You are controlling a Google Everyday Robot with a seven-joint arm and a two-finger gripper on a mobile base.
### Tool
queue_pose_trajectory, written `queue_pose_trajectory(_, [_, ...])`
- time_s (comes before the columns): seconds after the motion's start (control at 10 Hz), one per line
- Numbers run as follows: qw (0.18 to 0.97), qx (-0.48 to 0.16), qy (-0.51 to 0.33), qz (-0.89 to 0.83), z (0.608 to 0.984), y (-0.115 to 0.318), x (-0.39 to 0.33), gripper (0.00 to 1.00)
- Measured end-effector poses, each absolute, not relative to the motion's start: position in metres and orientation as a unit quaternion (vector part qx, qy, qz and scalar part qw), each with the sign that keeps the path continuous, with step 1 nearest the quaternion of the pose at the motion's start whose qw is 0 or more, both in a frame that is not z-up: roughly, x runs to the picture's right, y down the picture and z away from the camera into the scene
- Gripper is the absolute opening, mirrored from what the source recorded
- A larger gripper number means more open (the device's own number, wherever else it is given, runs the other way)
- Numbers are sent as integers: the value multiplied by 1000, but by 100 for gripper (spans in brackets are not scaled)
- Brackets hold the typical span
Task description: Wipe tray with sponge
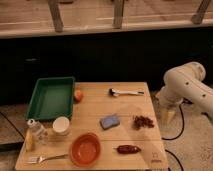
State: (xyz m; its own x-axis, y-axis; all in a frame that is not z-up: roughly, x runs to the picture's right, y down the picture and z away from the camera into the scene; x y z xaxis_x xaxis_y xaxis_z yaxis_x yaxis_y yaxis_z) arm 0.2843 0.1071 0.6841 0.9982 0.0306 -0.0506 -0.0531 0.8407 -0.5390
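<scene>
The dark green tray [50, 97] lies at the table's back left corner, and nothing shows inside it. The light-blue sponge [110, 121] lies flat near the middle of the wooden table [100, 107]. My gripper [167, 116] hangs on the white arm beyond the table's right edge, pointing down, well to the right of the sponge. It is open and holds nothing.
An orange bowl [86, 148], a white cup [61, 126], a small bottle [36, 130] and a fork [47, 158] crowd the front left. An orange fruit [78, 95] sits beside the tray. A brush [124, 92], a dark red clump [143, 121] and a red pepper [127, 148] lie to the right.
</scene>
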Motion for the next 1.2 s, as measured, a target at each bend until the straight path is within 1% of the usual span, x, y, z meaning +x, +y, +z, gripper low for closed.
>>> queue_pose_trajectory(0.2, [960,-281,22,10,686,111,276,80])
queue_pose_trajectory(0.5, [960,-279,20,-24,694,117,231,80])
queue_pose_trajectory(0.9, [960,-274,20,-51,703,123,211,80])
queue_pose_trajectory(1.2, [960,-269,9,-76,716,128,161,80])
